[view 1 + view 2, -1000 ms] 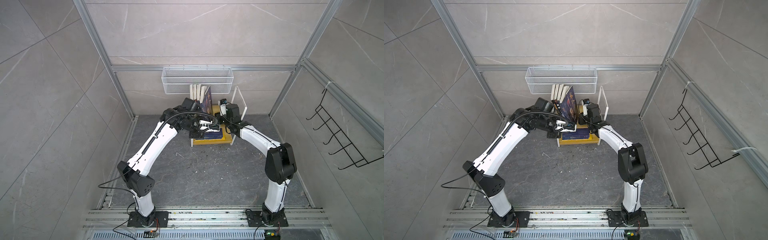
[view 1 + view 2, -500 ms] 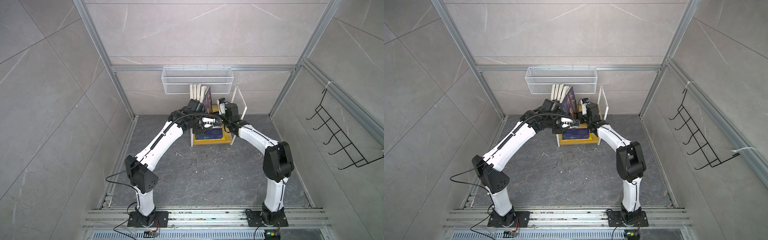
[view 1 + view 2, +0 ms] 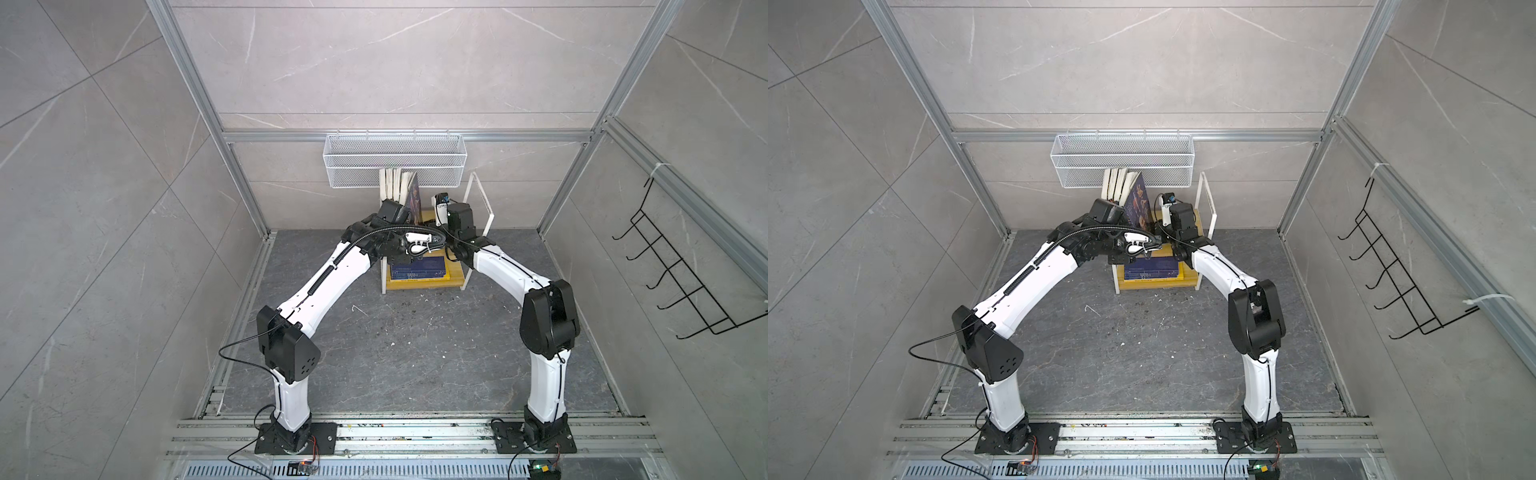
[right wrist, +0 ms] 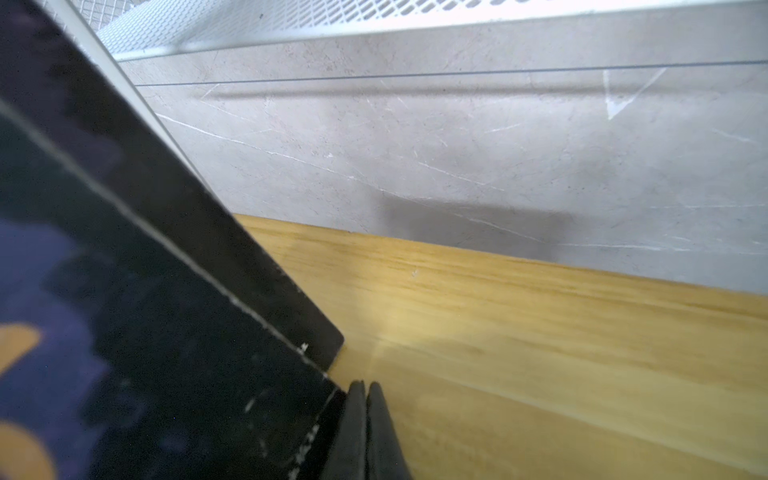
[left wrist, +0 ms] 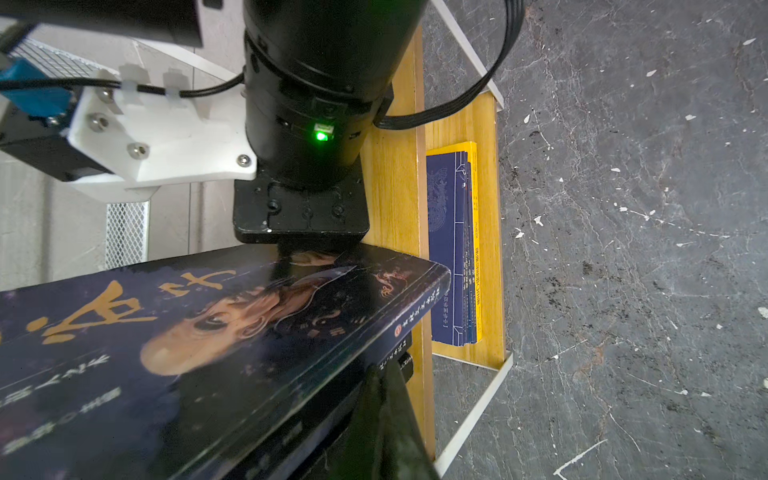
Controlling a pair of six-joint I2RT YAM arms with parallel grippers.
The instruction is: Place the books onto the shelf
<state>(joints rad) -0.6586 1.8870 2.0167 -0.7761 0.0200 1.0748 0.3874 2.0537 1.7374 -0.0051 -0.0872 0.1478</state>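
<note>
Left wrist view is showing the portrait book (image 5: 208, 324) leaning across my lens, with my left jaws lying together just beside its spine. I am not seeing any cover or page pinched between them.

Compared with a second ago, I am reaching further in. My left arm (image 3: 332, 274) is stretching more toward the shelf (image 3: 415, 286), and its wrist is sitting closer to the standing books (image 3: 390, 183) under the wire basket (image 3: 395, 162). My right arm (image 3: 498, 270) is keeping almost the same place as before. In the right wrist view my right jaws are pressed together and empty, their tips resting on the upper board right at the book's lower corner, like a stop.

In both top views the book is leaning much as it was, foot on the upper board and top tipping toward the row of standing books. The stack of navy books (image 5: 449, 249) is lying flat on the lower board.

I am judging that this closing-in means I am bracing the book from both sides to tip it upright against the row. Once it is standing, every book I am seeing is on the shelf. The risk I am watching is its foot sliding out along the board.
</note>
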